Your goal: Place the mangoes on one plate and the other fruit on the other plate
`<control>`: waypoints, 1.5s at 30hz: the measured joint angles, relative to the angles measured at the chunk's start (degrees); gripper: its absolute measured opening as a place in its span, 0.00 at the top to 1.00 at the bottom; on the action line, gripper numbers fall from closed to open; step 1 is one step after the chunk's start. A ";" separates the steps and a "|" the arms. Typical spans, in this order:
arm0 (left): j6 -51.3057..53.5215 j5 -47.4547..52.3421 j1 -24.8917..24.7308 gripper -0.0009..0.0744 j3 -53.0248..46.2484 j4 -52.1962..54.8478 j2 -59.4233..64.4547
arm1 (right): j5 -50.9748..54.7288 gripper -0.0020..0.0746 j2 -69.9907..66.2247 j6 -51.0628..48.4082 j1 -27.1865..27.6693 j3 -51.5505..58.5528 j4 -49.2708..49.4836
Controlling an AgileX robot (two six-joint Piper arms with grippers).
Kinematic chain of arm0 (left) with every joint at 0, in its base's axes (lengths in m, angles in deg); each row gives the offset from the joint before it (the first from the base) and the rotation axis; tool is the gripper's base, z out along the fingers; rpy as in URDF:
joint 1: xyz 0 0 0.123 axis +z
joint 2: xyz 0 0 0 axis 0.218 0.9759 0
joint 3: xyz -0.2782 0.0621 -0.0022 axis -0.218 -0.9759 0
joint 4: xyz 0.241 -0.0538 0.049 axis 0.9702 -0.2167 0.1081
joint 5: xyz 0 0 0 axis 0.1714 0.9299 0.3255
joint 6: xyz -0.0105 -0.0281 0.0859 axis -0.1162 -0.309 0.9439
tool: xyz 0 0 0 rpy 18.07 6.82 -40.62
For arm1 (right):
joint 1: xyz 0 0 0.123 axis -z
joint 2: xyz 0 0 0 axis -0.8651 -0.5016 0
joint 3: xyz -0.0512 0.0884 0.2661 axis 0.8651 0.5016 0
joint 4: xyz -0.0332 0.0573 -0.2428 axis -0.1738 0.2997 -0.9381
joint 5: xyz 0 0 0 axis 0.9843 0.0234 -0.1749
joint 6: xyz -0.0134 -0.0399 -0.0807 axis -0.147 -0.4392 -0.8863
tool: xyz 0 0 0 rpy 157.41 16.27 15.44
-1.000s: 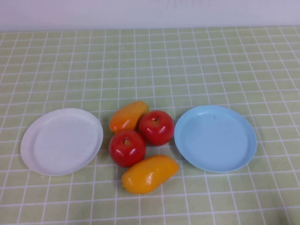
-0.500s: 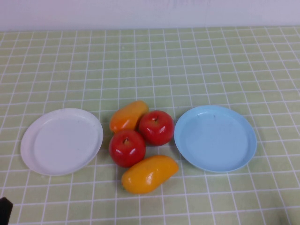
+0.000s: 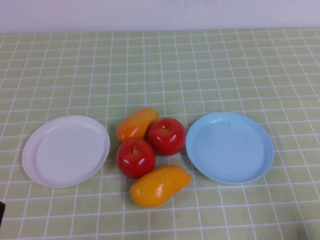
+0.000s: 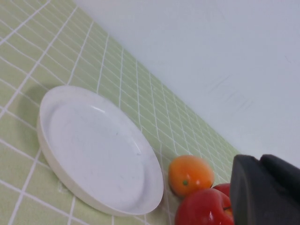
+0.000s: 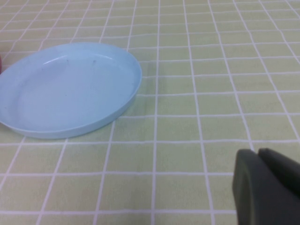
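Observation:
Between the two plates lies a tight cluster of fruit: one mango (image 3: 136, 124) at the back, two red apples (image 3: 166, 135) (image 3: 135, 158) in the middle, and a second mango (image 3: 160, 185) at the front. The white plate (image 3: 66, 150) on the left and the light blue plate (image 3: 230, 147) on the right both hold nothing. My left gripper (image 4: 260, 161) is shut and empty, raised near the white plate (image 4: 93, 145), with a mango (image 4: 190, 175) and an apple (image 4: 204, 208) beyond it. My right gripper (image 5: 258, 154) is shut and empty, above the cloth beside the blue plate (image 5: 65, 89).
A green checked tablecloth (image 3: 200, 70) covers the table up to a white wall at the back. A dark bit of my left arm (image 3: 1, 210) shows at the lower left edge of the high view.
A dark part of my left arm came into the high view's lower left corner, then slipped mostly back out past the left edge. Fruit and plates have not moved.

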 joint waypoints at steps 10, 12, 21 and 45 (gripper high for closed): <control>2.78 11.87 0.00 0.99 10.93 4.63 9.87 | 0.00 0.99 0.00 0.00 0.00 0.00 0.00; 4.26 16.74 0.00 0.99 16.01 7.35 15.29 | 0.00 0.99 0.00 0.00 0.00 0.00 0.00; 18.90 32.51 0.00 0.99 34.16 14.97 38.09 | 0.00 0.99 0.00 0.00 0.00 0.00 0.00; 17.52 49.03 -20.82 0.99 73.49 32.01 85.22 | 0.00 0.99 0.00 0.00 0.00 0.00 0.00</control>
